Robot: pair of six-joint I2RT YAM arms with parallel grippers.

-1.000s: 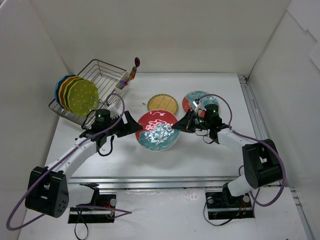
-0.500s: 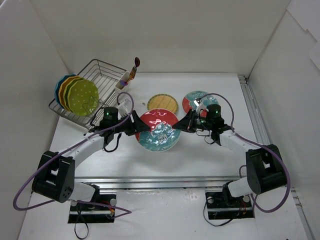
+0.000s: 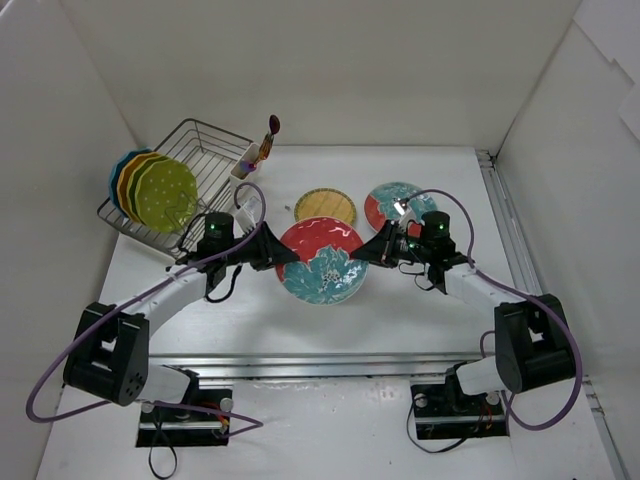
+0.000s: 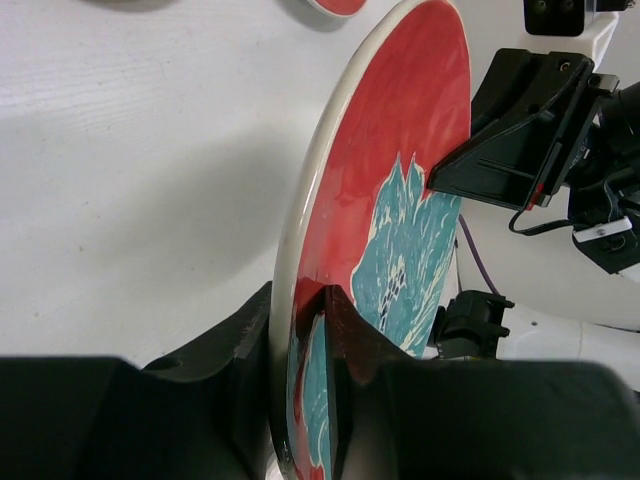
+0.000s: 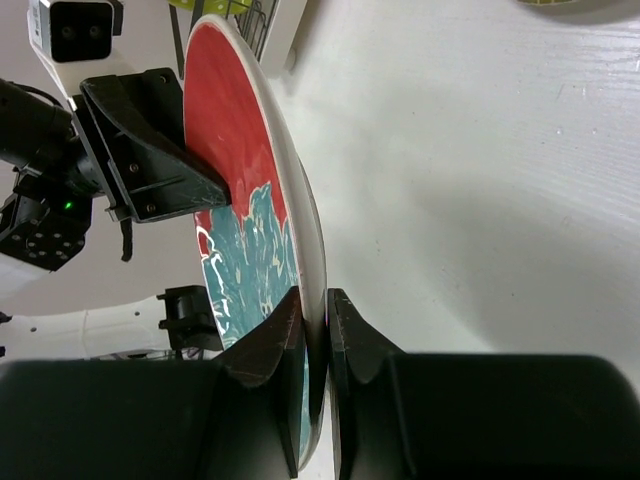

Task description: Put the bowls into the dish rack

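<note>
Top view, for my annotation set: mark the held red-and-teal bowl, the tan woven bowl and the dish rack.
held red-and-teal bowl [image 3: 322,262], top view, centre of its face
tan woven bowl [image 3: 325,208], top view, its middle
dish rack [image 3: 212,160], top view, bare wire floor

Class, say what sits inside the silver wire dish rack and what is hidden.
Inside the dish rack, bowls stand upright; the front green dotted bowl covers most of those behind, only their coloured rims show. A white cup at its corner holds a utensil.
</note>
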